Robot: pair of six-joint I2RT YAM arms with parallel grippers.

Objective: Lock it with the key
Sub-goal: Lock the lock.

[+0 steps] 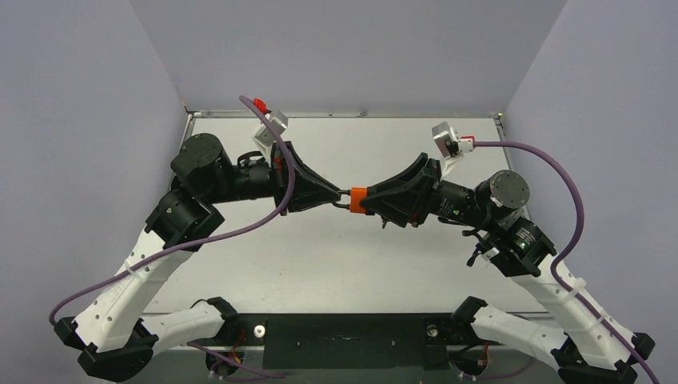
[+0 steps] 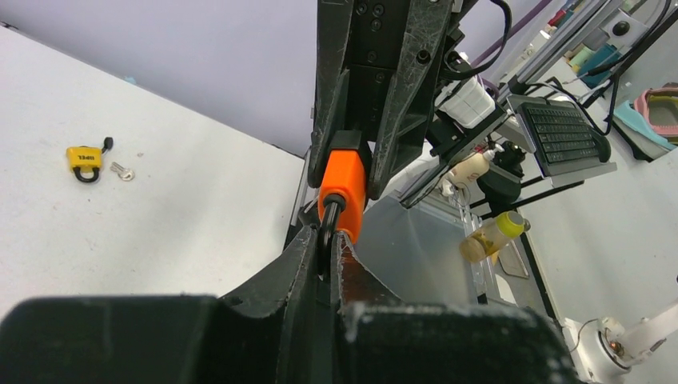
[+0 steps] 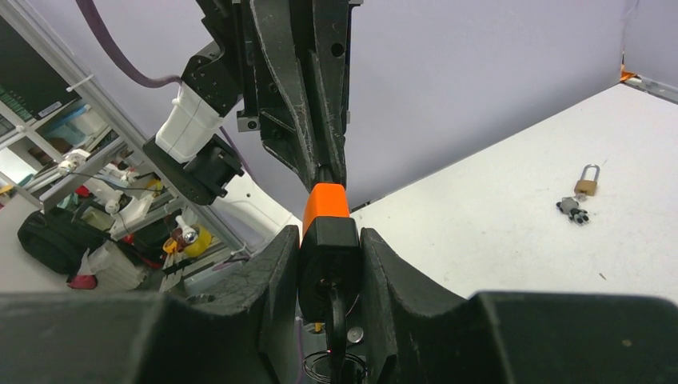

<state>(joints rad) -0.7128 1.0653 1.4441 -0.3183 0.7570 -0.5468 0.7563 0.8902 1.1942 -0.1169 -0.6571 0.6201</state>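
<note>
The left arm (image 1: 200, 180) reaches in from nine o'clock toward the middle of the white table (image 1: 320, 272). The left gripper (image 1: 340, 197) is closed tight on the black shackle (image 2: 328, 224) of the orange padlock (image 1: 357, 199), its fingers (image 2: 300, 260) pinched together with only the shackle between them. The padlock is held above the table's centre between the two grippers, shackle toward nine o'clock and body toward three. Whether the shackle is latched cannot be told.

In the left wrist view a small yellow padlock (image 2: 84, 160) lies on the table at about nine o'clock from the orange one, well apart. A silver key (image 2: 122, 171) lies just beside it on its three o'clock side.

The right gripper (image 1: 372, 200) is clamped on the black end of the padlock's body. In the right wrist view its fingers (image 3: 272, 272) press both flanks of that black section, with the orange section at twelve o'clock above them. What looks like a dark-headed key (image 3: 336, 316) sticks out of the body's near end, with a wire ring (image 3: 328, 370) at six o'clock below it.

A brass padlock (image 3: 586, 182) lies on the table toward three o'clock, with a bunch of keys (image 3: 574, 210) just beside it at seven o'clock. The right arm (image 1: 504, 208) comes in from three o'clock.
</note>
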